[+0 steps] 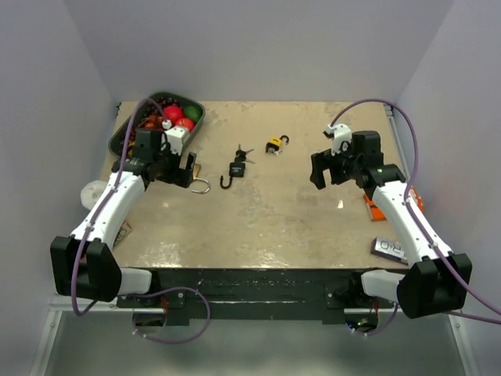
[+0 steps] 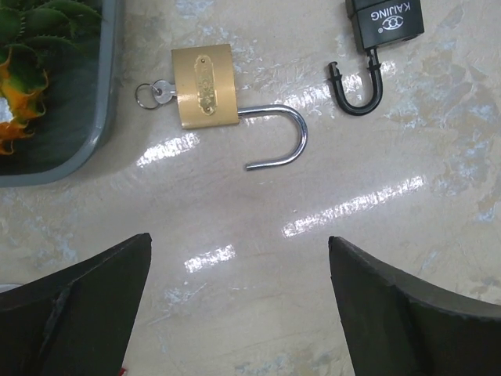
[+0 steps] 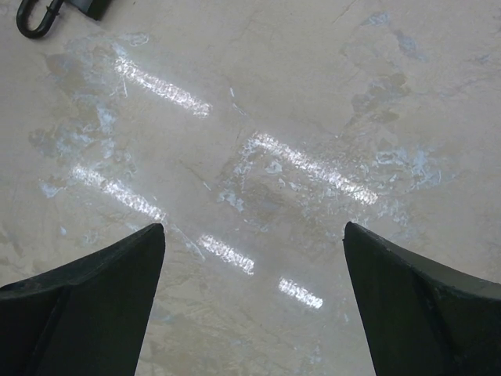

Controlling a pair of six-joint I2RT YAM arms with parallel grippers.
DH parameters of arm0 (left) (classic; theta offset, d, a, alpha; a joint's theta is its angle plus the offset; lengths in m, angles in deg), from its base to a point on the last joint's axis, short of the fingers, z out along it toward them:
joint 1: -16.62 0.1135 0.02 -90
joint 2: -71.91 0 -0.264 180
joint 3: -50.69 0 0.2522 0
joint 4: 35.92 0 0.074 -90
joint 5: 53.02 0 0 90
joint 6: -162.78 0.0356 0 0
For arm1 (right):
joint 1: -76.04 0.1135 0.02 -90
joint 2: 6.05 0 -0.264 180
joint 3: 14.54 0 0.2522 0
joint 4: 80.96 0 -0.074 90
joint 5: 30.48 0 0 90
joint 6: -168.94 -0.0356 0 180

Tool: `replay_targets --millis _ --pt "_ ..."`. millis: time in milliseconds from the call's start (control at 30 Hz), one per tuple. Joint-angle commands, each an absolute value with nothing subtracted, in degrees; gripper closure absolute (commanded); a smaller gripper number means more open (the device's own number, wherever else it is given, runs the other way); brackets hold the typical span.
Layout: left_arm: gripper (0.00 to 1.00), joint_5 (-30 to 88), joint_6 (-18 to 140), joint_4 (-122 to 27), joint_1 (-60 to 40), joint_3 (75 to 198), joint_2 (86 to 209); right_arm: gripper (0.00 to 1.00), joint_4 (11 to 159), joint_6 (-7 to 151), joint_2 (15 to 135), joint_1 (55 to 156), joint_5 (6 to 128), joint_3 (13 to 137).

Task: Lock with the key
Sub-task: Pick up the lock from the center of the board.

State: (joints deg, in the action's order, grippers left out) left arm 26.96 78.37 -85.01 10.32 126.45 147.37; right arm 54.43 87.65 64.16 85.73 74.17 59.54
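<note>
Brass padlock (image 2: pixel 205 86) is lying at the left of the desk (image 1: pixel 274 219), just beside the tray (image 2: pixel 94 149), shackle (image 2: pixel 290 141) swung open, key (image 2: pixel 160 93) sitting in its body. Left claw (image 2: pixel 239 258) is hovering released on its near side, holding nothing. Right claw (image 3: pixel 254 235) is hanging released over bare desk at right. Risk: one-sided pressing on the shackle is probably skating the lock across the glossy top, towards the black padlock (image 2: pixel 385 19), or knocking the key

A dark grey tray (image 1: pixel 199 117) is sitting at the ten o'clock corner of the beige table (image 1: pixel 274 223), holding red tomatoes (image 1: pixel 173 113) and a green fruit (image 1: pixel 192 112). A leafy green piece (image 2: pixel 47 23) and an orange piece (image 2: pixel 14 117) are showing in the left wrist view. An orange object (image 1: pixel 371 207) is lying at the three o'clock edge. A small printed card (image 1: pixel 387 247) is resting at four o'clock, and a white lump (image 1: pixel 92 190) is sitting just off the nine o'clock edge.
</note>
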Motion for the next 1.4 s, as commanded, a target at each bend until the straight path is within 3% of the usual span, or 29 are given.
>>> replay_targets --millis 0,267,633,1367 --pt "0.01 30.7 76.6 -82.9 6.8 130.6 150.5 0.01 55.8 85.8 64.7 85.7 75.4 61.1" --pt "0.01 31.2 68.2 -79.1 -2.3 139.4 161.2 0.01 56.1 84.7 65.8 85.6 74.9 60.7" --pt "0.01 47.2 55.0 -73.5 -12.8 148.4 174.7 0.01 55.7 84.4 68.2 85.6 72.9 62.1" --pt "0.07 52.6 49.8 -65.3 -15.6 147.2 187.5 0.01 57.3 82.7 70.7 85.7 71.8 61.5"
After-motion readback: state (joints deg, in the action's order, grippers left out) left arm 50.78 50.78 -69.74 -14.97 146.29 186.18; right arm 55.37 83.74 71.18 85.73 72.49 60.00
